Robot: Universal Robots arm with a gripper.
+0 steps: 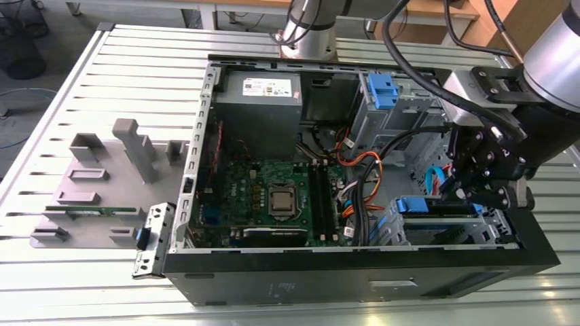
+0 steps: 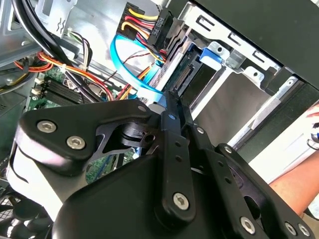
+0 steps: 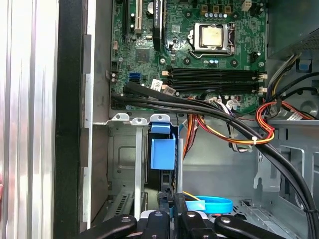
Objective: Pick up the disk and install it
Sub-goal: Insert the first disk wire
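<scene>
Looks like the last step: pushing the disk [image 3: 163, 154] home. Flat, dark, blue plastic on its end, standing in the grey metal cage [image 3: 124, 149], at the exterior view's near right. Gripper [image 3: 173, 206] fingers [image 2: 169, 114] pressed together, holding nothing, just beside it. Needs a straight, soft push
</scene>
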